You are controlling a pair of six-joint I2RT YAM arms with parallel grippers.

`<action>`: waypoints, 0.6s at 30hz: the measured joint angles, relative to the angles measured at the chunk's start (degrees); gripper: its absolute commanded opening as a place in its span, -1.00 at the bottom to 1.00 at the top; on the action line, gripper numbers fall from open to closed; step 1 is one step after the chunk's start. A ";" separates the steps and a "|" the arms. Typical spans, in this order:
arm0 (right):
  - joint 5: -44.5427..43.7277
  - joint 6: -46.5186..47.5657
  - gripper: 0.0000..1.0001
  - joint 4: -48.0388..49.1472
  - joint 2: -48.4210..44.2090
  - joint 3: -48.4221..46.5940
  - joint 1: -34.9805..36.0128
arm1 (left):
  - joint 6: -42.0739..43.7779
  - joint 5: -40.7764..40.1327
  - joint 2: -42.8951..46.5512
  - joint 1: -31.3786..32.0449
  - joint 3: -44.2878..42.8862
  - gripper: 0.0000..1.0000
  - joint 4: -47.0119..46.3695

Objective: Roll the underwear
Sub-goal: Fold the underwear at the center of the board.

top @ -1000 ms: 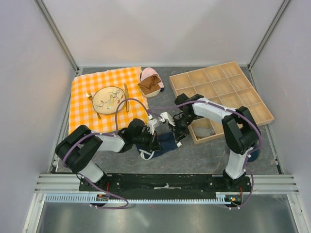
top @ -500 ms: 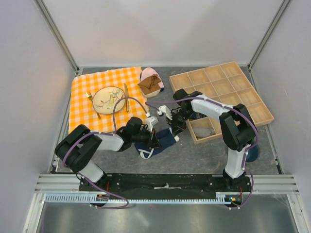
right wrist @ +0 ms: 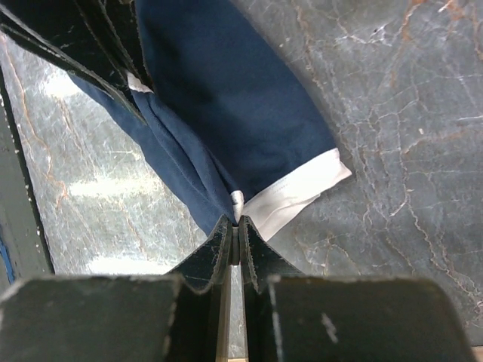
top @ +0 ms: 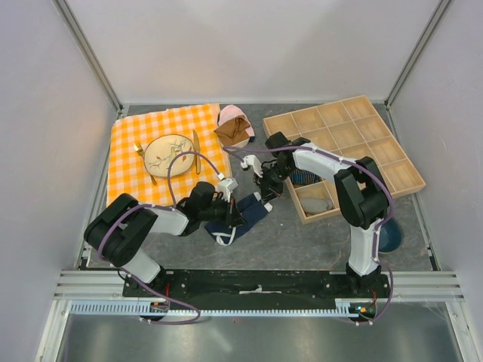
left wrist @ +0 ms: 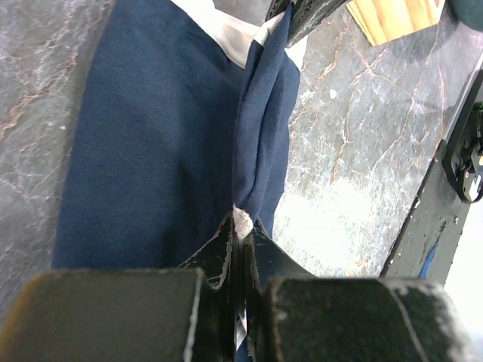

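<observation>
The underwear is navy-blue cloth with a white trim, lying on the dark stone table between the two arms. My left gripper is shut on one end of its edge. My right gripper is shut on the other end, at the white trim. The pinched edge is stretched between them as a raised fold, while the rest of the cloth lies flat on the table. In each wrist view the other gripper's fingers show at the top of the frame.
An orange checked cloth with a plate and cutlery lies at the back left. Brown and pink garments lie behind the underwear. A wooden compartment tray holds a striped dark-blue roll and a grey roll at the right.
Both grippers have moved left and back with the underwear's edge between them. The cloth has been dragged a little left.
</observation>
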State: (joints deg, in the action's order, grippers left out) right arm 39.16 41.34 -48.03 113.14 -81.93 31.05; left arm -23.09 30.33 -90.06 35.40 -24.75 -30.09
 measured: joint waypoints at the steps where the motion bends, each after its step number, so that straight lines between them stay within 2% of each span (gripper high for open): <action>1: -0.02 -0.76 -0.78 0.63 0.13 0.00 -0.07 | -0.28 -0.20 0.00 -0.17 0.15 -0.96 -0.17; 7: 0.24 -2.60 -0.78 2.40 0.37 -0.09 -0.17 | -1.86 -1.62 0.79 -0.83 1.31 -0.81 -1.09; 8: 0.37 -2.67 -0.78 2.54 0.39 -0.09 -0.17 | -2.01 -1.77 1.22 -0.83 1.49 -0.70 -1.09; 14: 1.25 -3.21 -0.78 3.13 1.66 -0.87 -0.20 | -2.80 -1.90 4.74 -0.83 1.68 -0.36 0.31; 18: 1.40 -3.48 -0.78 3.34 2.38 -1.16 -0.20 | -2.99 -1.88 8.81 -0.83 1.68 -0.25 2.43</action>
State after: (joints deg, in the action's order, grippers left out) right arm 40.56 37.87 -44.69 115.52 -83.09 30.85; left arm -26.09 28.45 -81.25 34.57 -23.07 -27.66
